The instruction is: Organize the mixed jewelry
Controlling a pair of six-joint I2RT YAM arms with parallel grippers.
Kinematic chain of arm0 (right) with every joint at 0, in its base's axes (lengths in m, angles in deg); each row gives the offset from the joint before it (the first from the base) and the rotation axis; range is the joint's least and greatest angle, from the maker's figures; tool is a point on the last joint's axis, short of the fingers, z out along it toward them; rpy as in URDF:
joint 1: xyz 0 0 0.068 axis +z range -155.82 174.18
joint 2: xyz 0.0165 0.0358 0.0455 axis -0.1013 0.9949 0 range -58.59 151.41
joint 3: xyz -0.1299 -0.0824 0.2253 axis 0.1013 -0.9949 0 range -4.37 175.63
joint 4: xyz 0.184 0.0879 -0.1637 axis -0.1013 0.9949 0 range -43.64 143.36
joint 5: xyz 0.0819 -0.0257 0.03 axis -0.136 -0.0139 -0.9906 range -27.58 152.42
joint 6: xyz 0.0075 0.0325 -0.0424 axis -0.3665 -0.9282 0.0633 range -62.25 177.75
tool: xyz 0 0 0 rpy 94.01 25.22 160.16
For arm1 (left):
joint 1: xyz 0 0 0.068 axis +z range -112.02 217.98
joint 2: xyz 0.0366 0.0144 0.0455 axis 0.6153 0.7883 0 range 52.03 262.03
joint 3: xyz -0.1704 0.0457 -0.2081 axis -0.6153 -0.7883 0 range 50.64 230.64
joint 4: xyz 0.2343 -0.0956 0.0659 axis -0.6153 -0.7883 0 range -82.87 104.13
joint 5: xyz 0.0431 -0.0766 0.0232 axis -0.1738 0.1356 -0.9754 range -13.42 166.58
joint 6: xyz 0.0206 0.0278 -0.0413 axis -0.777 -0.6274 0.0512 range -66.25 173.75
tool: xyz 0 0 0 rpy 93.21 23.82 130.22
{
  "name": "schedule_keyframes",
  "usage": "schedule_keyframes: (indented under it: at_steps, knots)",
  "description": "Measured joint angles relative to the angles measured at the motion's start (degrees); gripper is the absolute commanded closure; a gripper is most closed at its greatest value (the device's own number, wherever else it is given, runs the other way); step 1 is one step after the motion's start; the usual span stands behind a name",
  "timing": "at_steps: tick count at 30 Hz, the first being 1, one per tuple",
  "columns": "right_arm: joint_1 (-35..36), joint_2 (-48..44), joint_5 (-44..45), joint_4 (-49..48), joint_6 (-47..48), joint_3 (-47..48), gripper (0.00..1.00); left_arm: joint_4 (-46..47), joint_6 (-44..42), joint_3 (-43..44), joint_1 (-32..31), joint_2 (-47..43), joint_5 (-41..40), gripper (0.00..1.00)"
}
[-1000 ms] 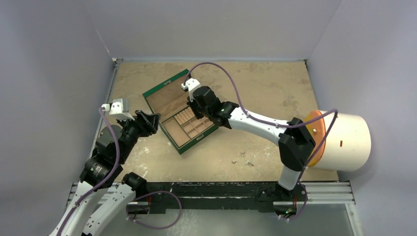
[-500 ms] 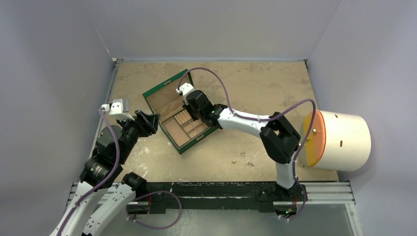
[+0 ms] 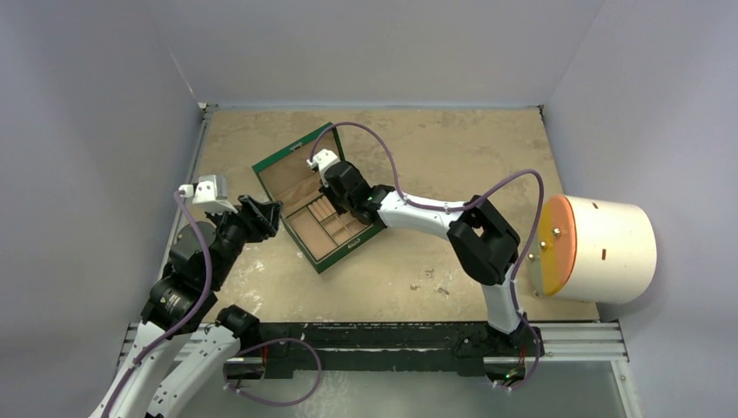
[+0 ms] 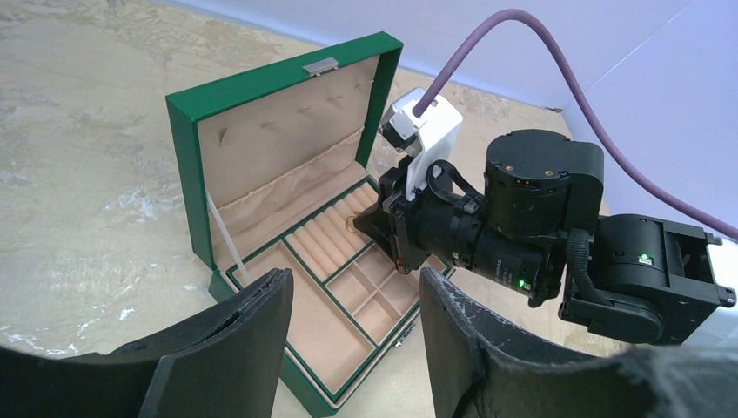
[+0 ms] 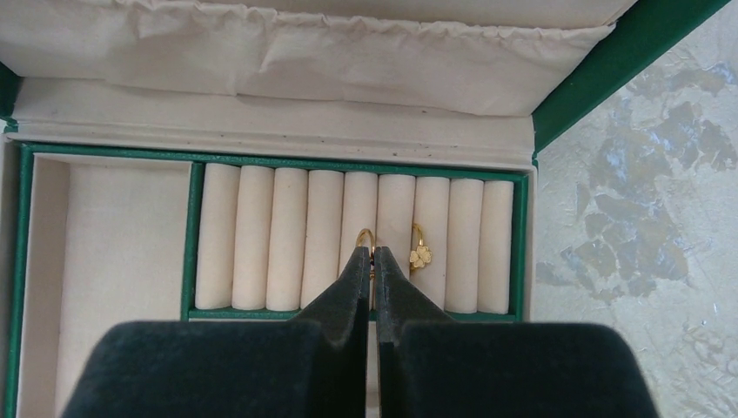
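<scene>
My right gripper (image 5: 373,254) is shut on a thin gold ring (image 5: 365,237) and holds it over the cream ring rolls (image 5: 287,235) of the open green jewelry box (image 3: 318,198). A second gold ring with a clover charm (image 5: 420,252) sits in the slot just to the right. In the top view my right gripper (image 3: 332,193) hangs over the box's middle. My left gripper (image 4: 352,344) is open and empty, just left of the box. Tiny loose pieces (image 3: 433,283) lie on the table right of the box.
The box lid (image 4: 278,131) stands open with tan lining. Square compartments (image 4: 374,292) lie beside the ring rolls. A white cylinder with an orange face (image 3: 600,250) stands at the right edge. Grey walls enclose the table.
My right gripper has moved down toward the ring rolls. The left arm has not moved.
</scene>
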Motion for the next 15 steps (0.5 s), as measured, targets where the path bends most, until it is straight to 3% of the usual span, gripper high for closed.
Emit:
schedule_keyframes:
  at_steps: [15]
  knots:
    - [0.15, 0.09, -1.9, -0.39, -0.24, 0.11, 1.0, 0.0, -0.04, -0.02, 0.39, 0.0, 0.46, 0.45]
